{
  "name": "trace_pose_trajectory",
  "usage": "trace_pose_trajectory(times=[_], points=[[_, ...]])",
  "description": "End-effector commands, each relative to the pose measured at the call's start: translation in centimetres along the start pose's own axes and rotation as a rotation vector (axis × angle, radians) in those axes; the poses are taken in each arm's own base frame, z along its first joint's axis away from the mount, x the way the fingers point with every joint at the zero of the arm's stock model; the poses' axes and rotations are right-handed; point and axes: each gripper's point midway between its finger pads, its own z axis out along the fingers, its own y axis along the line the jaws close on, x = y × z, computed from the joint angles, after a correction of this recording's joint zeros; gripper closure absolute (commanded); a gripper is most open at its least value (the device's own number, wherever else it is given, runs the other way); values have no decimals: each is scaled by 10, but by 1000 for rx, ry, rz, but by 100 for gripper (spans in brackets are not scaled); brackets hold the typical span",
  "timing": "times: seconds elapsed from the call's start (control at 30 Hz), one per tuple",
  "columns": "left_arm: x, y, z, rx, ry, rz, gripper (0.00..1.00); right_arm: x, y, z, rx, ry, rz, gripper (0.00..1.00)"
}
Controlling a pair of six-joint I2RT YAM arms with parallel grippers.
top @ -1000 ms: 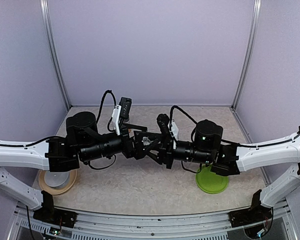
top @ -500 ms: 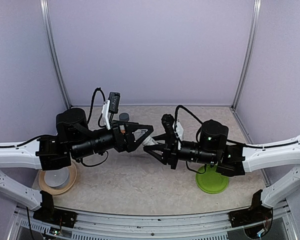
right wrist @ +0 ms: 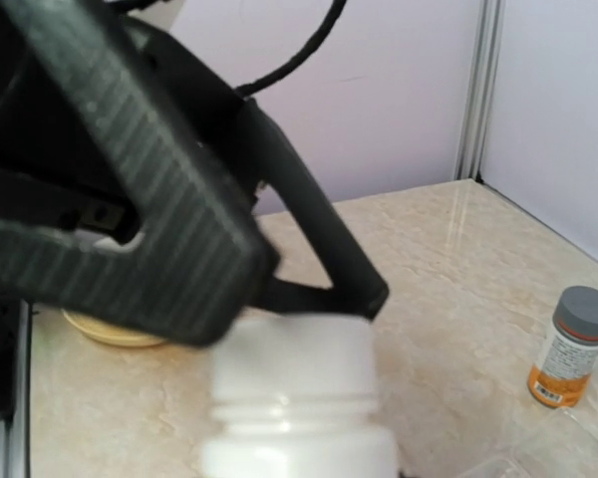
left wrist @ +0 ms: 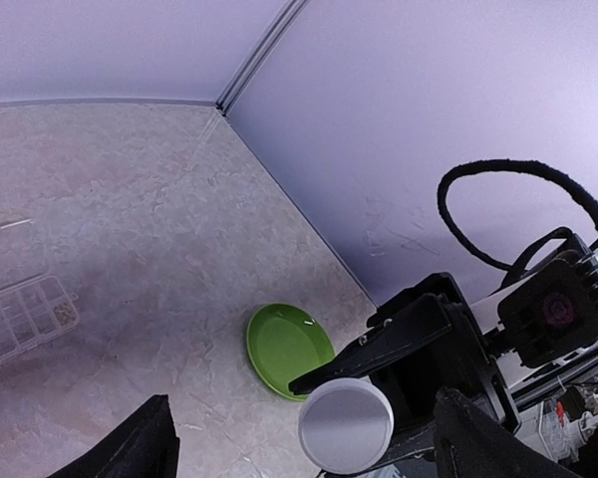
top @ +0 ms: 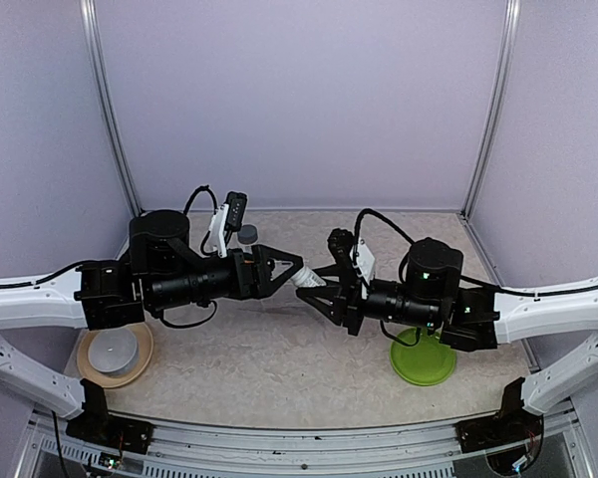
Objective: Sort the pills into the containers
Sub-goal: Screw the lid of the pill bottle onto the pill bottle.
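R gripper (top: 319, 289) clamps small white-capped white bottle, frame centre, cap toward L gripper (top: 289, 272): jaws wide astride cap, prob. to unscrew.

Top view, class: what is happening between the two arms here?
The right gripper holds the small white-capped bottle in the air over the table, with its cap turned towards the left gripper. The left gripper is open and pointed at it. The gray-capped bottle stands apart at the back of the table.

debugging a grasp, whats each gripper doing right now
left gripper: open, holding nothing
right gripper: closed on the small white bottle with white cap
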Motion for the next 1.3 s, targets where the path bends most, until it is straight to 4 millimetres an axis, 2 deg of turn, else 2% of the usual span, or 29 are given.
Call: trace_pose_trajectory(times=[0.0,0.17,0.33,0.4,0.7,0.87,1.27], points=[[-7,-6,2,28,8,-26,17,-8,-1,-5,16,-13,-30,89],[-4,-7,9,37,31,-32,24,-7,-1,-4,15,-12,-32,89],[-4,-9,12,58,42,-39,37,-6,-1,-3,17,-6,-35,89],[-6,-9,12,64,39,-39,46,-5,-1,-3,18,-4,-36,89],[-2,-15,12,116,49,-33,68,-5,-2,-3,22,-5,-33,89],[3,-24,12,176,63,-23,72,-11,1,-4,4,-27,-10,89],[8,-43,6,294,62,71,72,-20,12,-9,-93,-62,93,90]])
